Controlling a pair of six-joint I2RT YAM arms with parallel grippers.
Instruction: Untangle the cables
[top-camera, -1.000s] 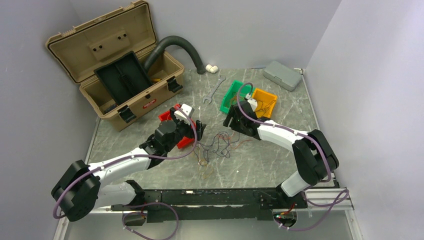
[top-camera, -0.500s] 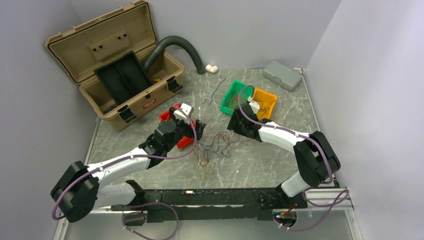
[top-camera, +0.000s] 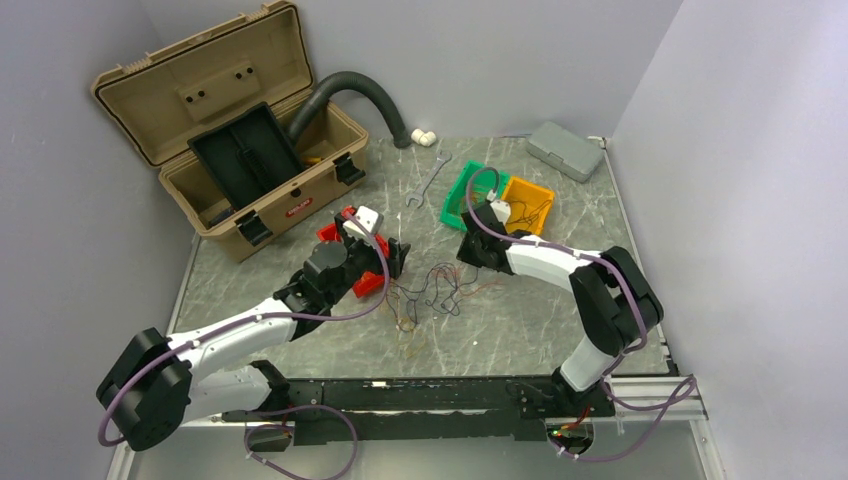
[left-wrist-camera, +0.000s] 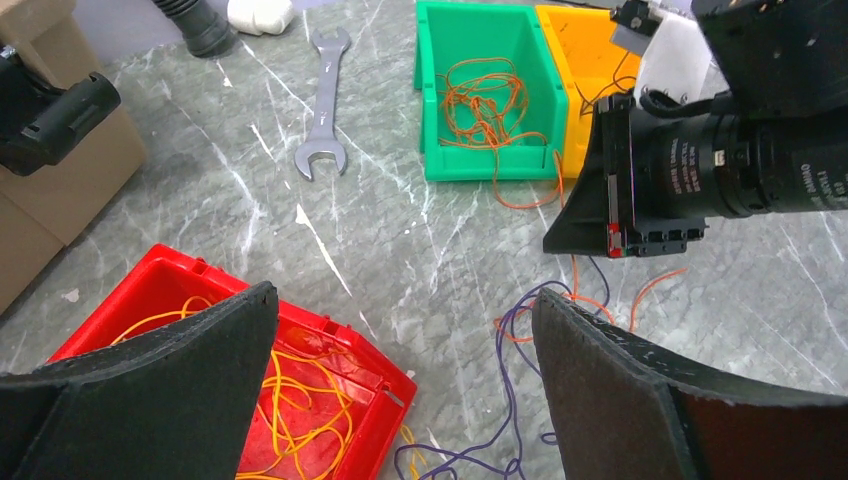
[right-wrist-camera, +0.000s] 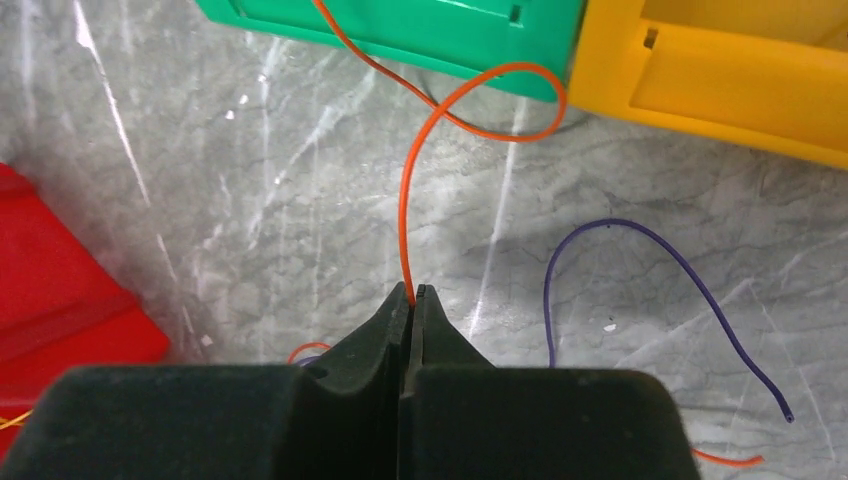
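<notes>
The cables (top-camera: 436, 288) lie as a loose tangle of orange, purple and yellow strands on the marble table between the two arms. My right gripper (right-wrist-camera: 411, 292) is shut on one orange cable (right-wrist-camera: 404, 205), which curls up toward the green bin (right-wrist-camera: 420, 45). A purple cable (right-wrist-camera: 640, 240) lies free to its right. In the top view the right gripper (top-camera: 470, 252) sits low at the tangle's right edge. My left gripper (left-wrist-camera: 405, 297) hangs open above the table, with purple strands (left-wrist-camera: 510, 370) and the red bin (left-wrist-camera: 352, 335) beneath it, holding nothing.
The green bin (left-wrist-camera: 485, 163) holds orange wires and the yellow bin (left-wrist-camera: 585, 60) adjoins it. Yellow wires lie in the red bin. A wrench (left-wrist-camera: 325, 100) lies behind. An open tan toolbox (top-camera: 230, 130), dark hose (top-camera: 360, 90) and grey case (top-camera: 565, 150) stand at the back.
My right gripper has gone from open to shut, pinching the orange cable, and its arm shifted slightly toward the bins. The left gripper stayed open and barely moved.
</notes>
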